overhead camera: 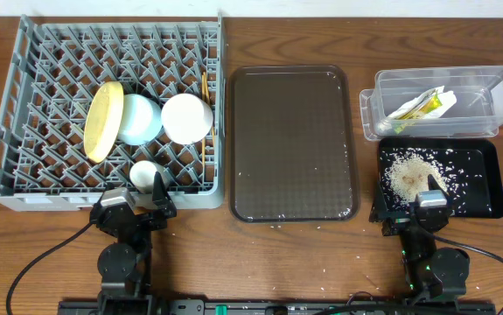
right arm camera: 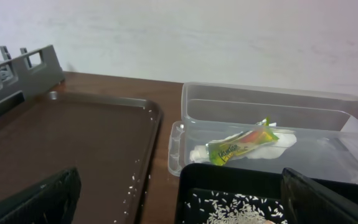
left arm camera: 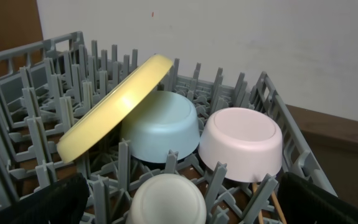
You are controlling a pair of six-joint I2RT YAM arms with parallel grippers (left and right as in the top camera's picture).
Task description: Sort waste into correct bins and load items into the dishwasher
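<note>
- Overhead: the grey lattice dish rack [overhead camera: 6, 114] sits far left. In it the yellow plate [overhead camera: 102, 121] stands on edge, long axis running near-to-far, leaning against the light blue bowl [overhead camera: 139, 118].
- The white bowl [overhead camera: 187, 118] is just right of the blue one. The small white cup [overhead camera: 143, 173] is nearer the robot.
- Two wooden chopsticks [overhead camera: 206, 87] lie along the rack's right wall, pointing away from the robot.
- The dark brown serving tray [overhead camera: 290, 144] lies mid-table with scattered grains on it.
- The clear tub [overhead camera: 487, 96] at far right holds the green-and-orange wrapper [overhead camera: 426, 105], lying diagonally.
- The black tray [overhead camera: 483, 184] in front of the tub carries the pale rice pile [overhead camera: 408, 173].
- The left gripper [overhead camera: 137, 194] is at the rack's near edge; the right gripper [overhead camera: 429, 188] is over the black tray's near edge.
- Left wrist: both bowls and the cup are rounded and smooth, all bottom-up among the pegs. The plate's rim rises toward the right.
- The left fingers [left arm camera: 42, 202] show at the two lower corners, spread wide with nothing between them.
- Right wrist: the glossy wrapper rests on crumpled white paper [right arm camera: 278, 142] inside the tub.
- The right fingers [right arm camera: 35, 199] are likewise wide apart, gripping nothing.
</note>
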